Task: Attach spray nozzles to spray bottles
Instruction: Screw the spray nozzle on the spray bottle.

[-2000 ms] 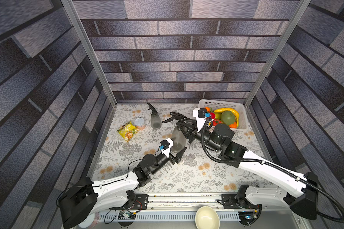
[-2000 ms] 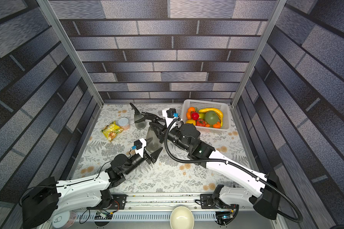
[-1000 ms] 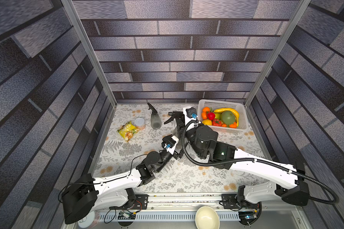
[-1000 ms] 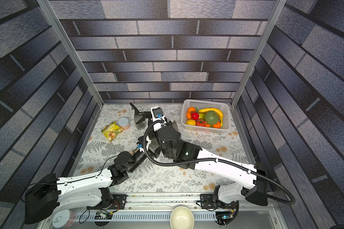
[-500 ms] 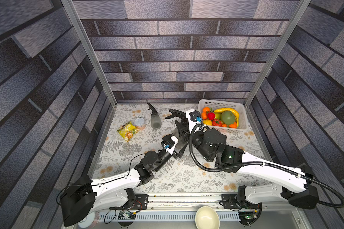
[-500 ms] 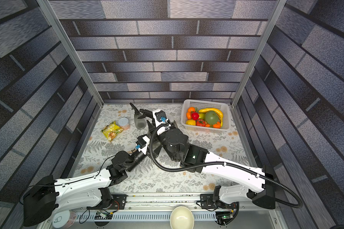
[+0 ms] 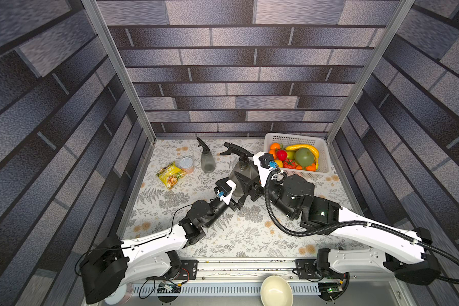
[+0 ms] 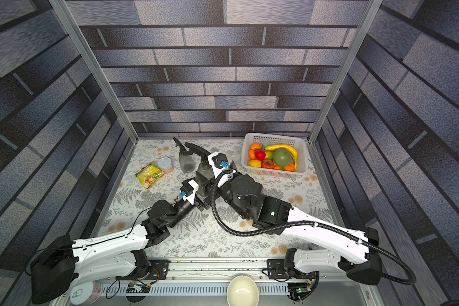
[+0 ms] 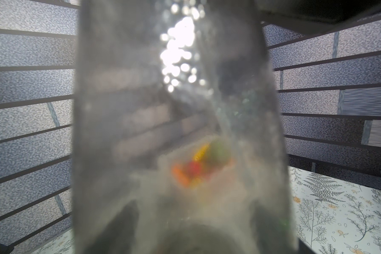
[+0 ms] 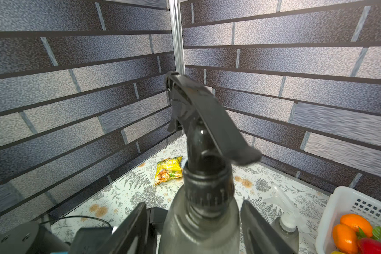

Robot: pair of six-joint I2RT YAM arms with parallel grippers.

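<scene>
Our right claw point(image 10: 193, 206) stands open, jaws flanking w/ gaps the shoulder of the smoky grey translucent cone-shaped bottle point(image 10: 202, 231), just below the black plastic trigger nozzle point(image 10: 198, 114) on its neck. Bottle's upright, long axis vertical, mid desk point(image 7: 249, 238); our left claw point(image 7: 238, 200) clamps its lower body.

Both top views look steeply down from high in front over the fern-printed tabletop point(image 7: 249, 238), while wrist cameras just behind the left pincer point(image 7: 237, 198) and right pincer point(image 10: 194, 222) share a close smoky grey translucent conical plastic bottle point(image 9: 180, 132).
</scene>
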